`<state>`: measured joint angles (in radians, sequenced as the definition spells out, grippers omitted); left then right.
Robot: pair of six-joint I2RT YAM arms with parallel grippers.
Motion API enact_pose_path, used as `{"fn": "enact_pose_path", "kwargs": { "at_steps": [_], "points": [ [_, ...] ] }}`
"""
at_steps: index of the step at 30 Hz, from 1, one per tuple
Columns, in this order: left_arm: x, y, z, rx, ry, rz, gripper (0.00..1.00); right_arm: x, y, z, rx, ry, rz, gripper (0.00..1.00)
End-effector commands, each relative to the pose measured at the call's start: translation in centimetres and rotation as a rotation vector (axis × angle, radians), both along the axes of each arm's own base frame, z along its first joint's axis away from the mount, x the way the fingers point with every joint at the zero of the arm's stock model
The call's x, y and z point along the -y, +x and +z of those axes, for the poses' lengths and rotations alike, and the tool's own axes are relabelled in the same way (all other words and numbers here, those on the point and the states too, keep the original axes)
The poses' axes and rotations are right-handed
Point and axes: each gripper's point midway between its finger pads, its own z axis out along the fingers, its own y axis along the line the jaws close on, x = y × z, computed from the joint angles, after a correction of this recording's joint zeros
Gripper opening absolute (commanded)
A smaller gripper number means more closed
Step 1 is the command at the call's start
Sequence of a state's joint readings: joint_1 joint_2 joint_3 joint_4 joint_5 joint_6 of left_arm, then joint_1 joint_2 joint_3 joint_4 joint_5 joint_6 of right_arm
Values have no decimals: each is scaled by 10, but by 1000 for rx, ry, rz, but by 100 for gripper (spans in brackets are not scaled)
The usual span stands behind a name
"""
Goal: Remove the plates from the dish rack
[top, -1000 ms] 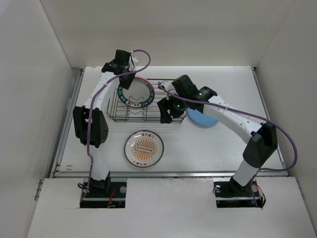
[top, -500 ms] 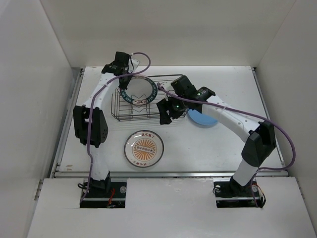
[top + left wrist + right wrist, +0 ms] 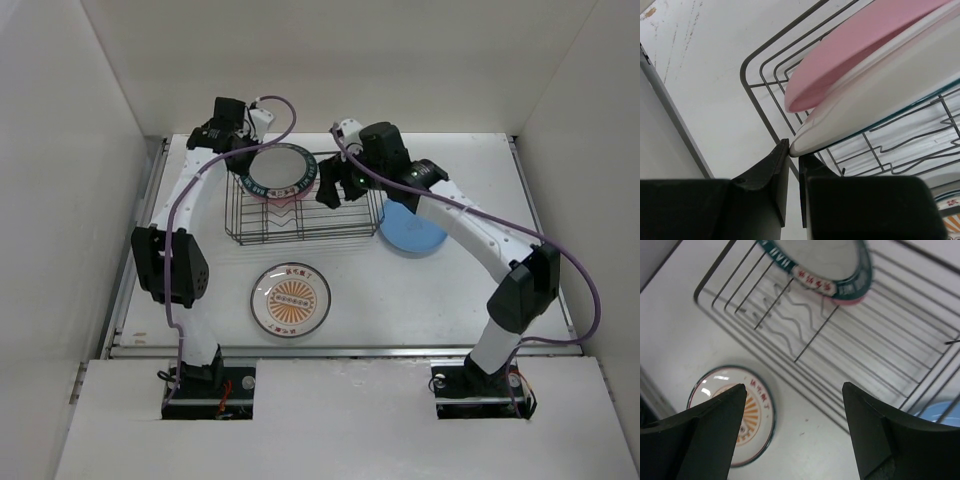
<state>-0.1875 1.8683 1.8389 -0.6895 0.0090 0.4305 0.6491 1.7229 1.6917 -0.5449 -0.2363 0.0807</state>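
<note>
My left gripper (image 3: 243,152) is shut on the left rim of the white plate with the dark teal lettered rim (image 3: 279,169) and holds it tilted above the dish rack (image 3: 340,232). In the left wrist view the fingertips (image 3: 785,150) pinch that plate's edge (image 3: 880,95), and the pink plate (image 3: 855,45) lies right behind it. A pink edge (image 3: 264,197) shows under the held plate. My right gripper (image 3: 329,190) is open and empty above the rack's right half. Its wrist view shows the teal-rimmed plate (image 3: 825,260), the rack wires (image 3: 865,355) and the sunburst plate (image 3: 732,415).
The white plate with the orange sunburst (image 3: 291,299) lies flat on the table in front of the rack. The blue plate (image 3: 412,230) lies flat just right of the rack, under my right arm. White walls close in the table on three sides.
My left gripper has lifted the teal-rimmed plate up and toward the back, tipping it flatter. My right gripper has moved from the rack's front right corner to above the rack.
</note>
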Motion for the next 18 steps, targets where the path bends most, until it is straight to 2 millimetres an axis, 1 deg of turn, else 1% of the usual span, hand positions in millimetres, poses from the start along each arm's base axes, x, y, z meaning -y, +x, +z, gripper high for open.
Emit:
{"fn": "enact_pose_path", "kwargs": {
  "at_steps": [1,2,3,4,5,6,8,9,10,11,13,14,15,16,17,18],
  "points": [
    [12,-6,69,143,-102,-21,0,5,46,37,131,99,-138,83],
    [12,-8,74,153,-104,-21,0,11,54,38,137,95,-162,83],
    [12,-8,74,153,-104,-21,0,15,57,38,137,94,-172,83],
    [12,-7,78,162,-112,-15,0,15,57,38,137,94,-172,83],
    [12,-10,80,162,-112,-15,0,15,57,38,137,94,-172,83],
    [12,-10,80,161,-119,-9,0,15,56,33,124,94,-176,83],
    [12,-14,90,180,-131,-1,0,20,56,23,119,74,-199,83],
    [13,-16,88,169,-142,-1,0,20,56,18,110,67,-199,83],
    [13,-16,92,179,-144,-2,0,23,56,20,116,72,-217,83],
    [16,-16,92,177,-152,-10,0,27,59,20,116,72,-226,83],
    [16,-17,95,176,-159,-4,0,29,56,15,107,64,-226,83],
    [16,-17,98,183,-167,1,0,31,56,19,117,67,-234,83],
    [13,-19,106,195,-175,3,0,31,56,19,117,67,-234,83],
    [15,-19,106,191,-192,7,0,32,56,15,106,61,-248,83],
    [18,-19,111,199,-215,12,0,33,55,20,114,68,-248,83],
    [15,-18,116,208,-232,24,0,34,54,14,105,60,-248,83]
  ]
}}
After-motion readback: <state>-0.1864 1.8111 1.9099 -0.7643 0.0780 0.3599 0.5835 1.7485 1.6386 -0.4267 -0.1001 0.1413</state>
